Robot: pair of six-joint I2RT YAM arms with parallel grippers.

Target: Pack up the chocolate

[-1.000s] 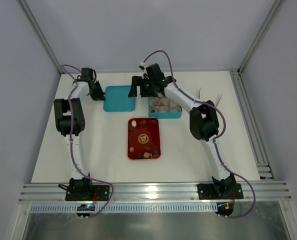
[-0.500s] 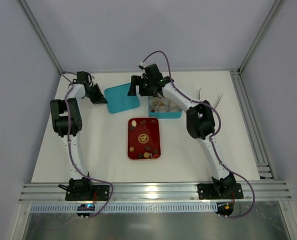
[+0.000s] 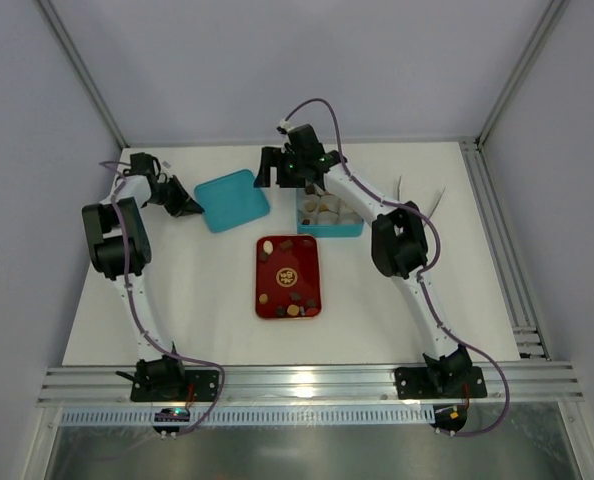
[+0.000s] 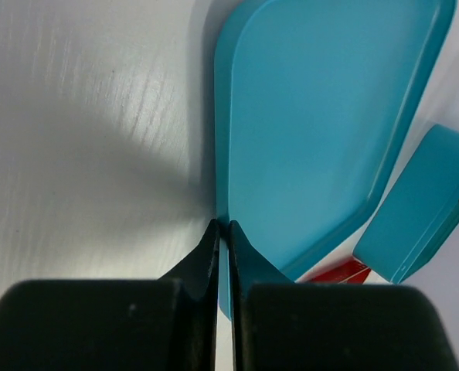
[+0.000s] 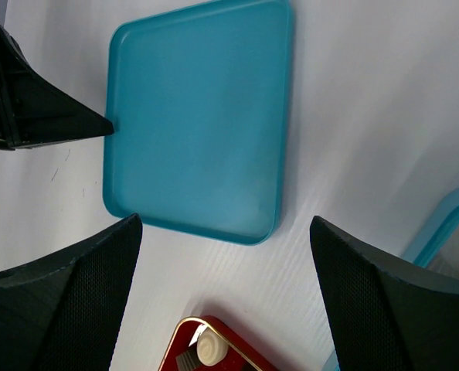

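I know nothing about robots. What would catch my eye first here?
The red tray at the table's centre, dotted with small chocolate pieces. Behind it, the left gripper pinches the edge of a flat teal lid, while the right gripper hangs open beside a teal box.

One tray [image 3: 312, 272], lid [image 3: 232, 200] and box [image 3: 353, 231]; perhaps ten chocolates [image 3: 267, 246].

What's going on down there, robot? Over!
Left end effector shut on teal lid, at its edge. Right end effector open, near the lid. Chocolates on red tray, not packed. Teal box uncovered.
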